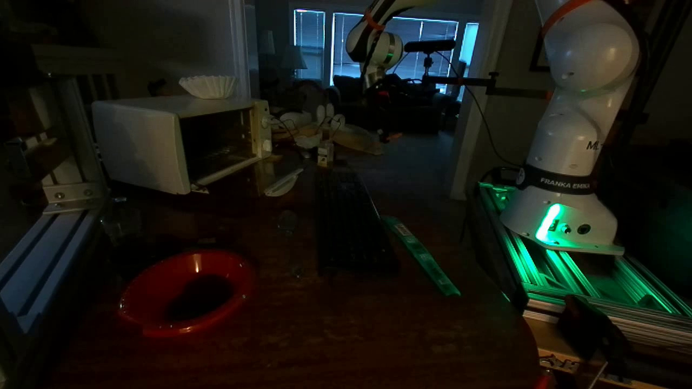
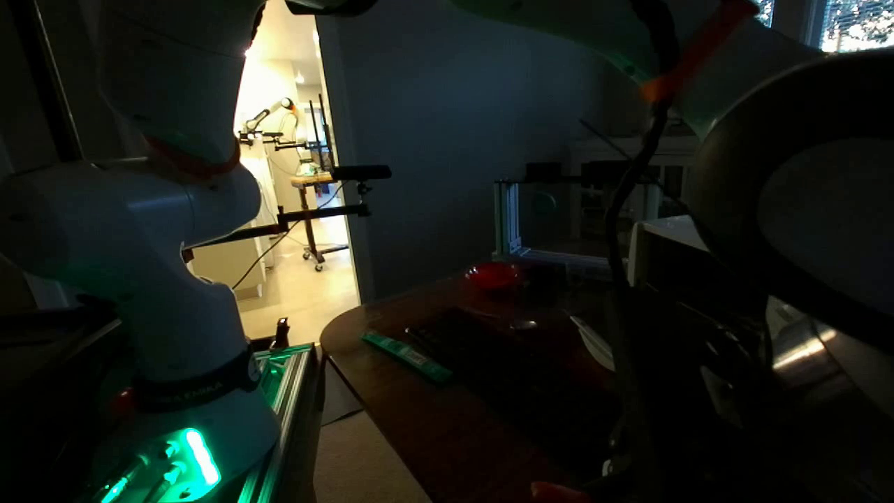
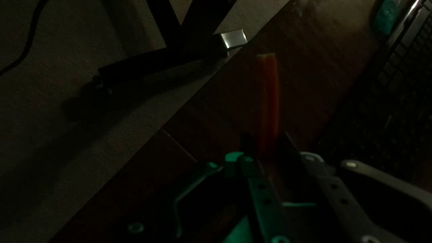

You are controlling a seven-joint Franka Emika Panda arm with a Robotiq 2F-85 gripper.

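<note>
My gripper [image 3: 265, 146] is shut on a long, thin orange-red stick [image 3: 270, 101], which juts out past the fingertips in the wrist view. The stick is held above the brown table [image 3: 216, 104], close to the table's edge. What the stick is made of cannot be told in the dim light. In an exterior view the gripper [image 1: 383, 134] is dark against the room behind, with the orange tip [image 1: 394, 137] pointing sideways. The orange tip [image 2: 559, 492] also shows at the bottom of an exterior view. A black keyboard [image 3: 398, 101] lies beside the gripper.
A green packet [image 1: 424, 259] lies by the keyboard [image 1: 354, 221]. A red bowl [image 1: 135, 310] stands near the table's end. A white toaster oven [image 1: 140, 143] with its front open carries paper filters [image 1: 209, 87]. A white lid-like piece [image 1: 284, 183] lies near it. Dark stand legs [image 3: 162, 62] are on the floor.
</note>
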